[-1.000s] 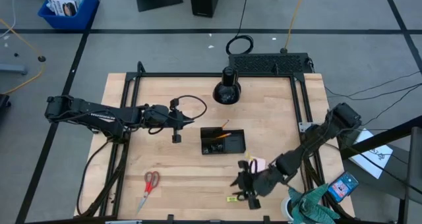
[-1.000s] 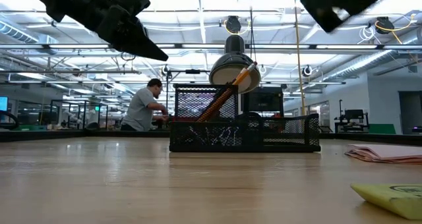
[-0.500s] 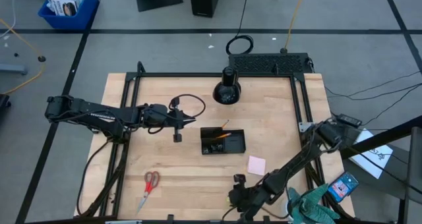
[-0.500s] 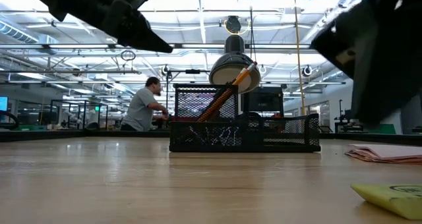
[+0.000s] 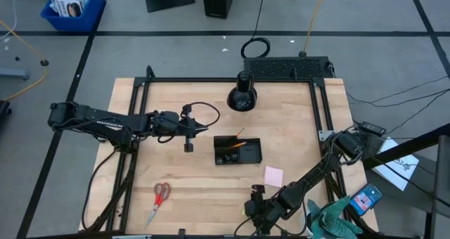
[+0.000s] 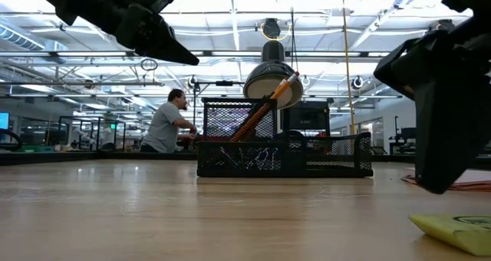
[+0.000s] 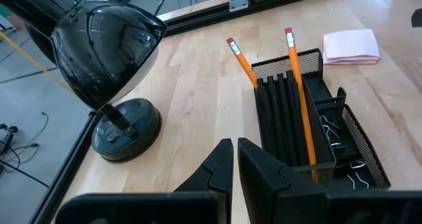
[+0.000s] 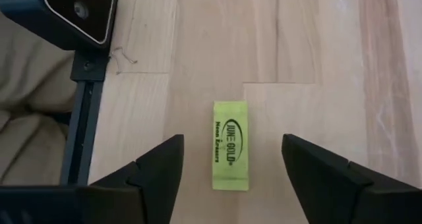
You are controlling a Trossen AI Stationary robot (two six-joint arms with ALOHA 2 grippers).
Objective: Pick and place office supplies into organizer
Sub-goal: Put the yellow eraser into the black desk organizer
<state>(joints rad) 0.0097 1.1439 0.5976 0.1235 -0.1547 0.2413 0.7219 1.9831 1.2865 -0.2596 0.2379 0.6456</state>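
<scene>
The black mesh organizer [image 5: 238, 150] stands mid-table, holding two orange pencils [image 7: 300, 95] and dark pens [image 7: 280, 118]. A pink sticky-note pad [image 5: 273, 176] lies flat to its near right. Red-handled scissors [image 5: 160, 197] lie at the near left. A yellow-green eraser [image 8: 231, 155] lies flat near the front edge, also seen in the low view [image 6: 454, 229]. My right gripper [image 8: 232, 145] hangs open over it, one finger on either side and apart from it; in the high view, my right gripper [image 5: 254, 209] covers it. My left gripper [image 7: 234, 165] hovers shut, left of the organizer.
A black cone-shaded lamp [image 5: 242, 95] stands at the far middle. A black frame rail [image 8: 82, 118] runs close beside the eraser at the table's edge. A blue phone-like item [image 5: 367, 197] and teal cloth [image 5: 330, 221] lie off the near right corner.
My right gripper has gone from beside the pink pad toward the table's near edge and down, tipping more steeply, and now hangs over the eraser. The pink pad now shows in full. My left arm has kept still.
</scene>
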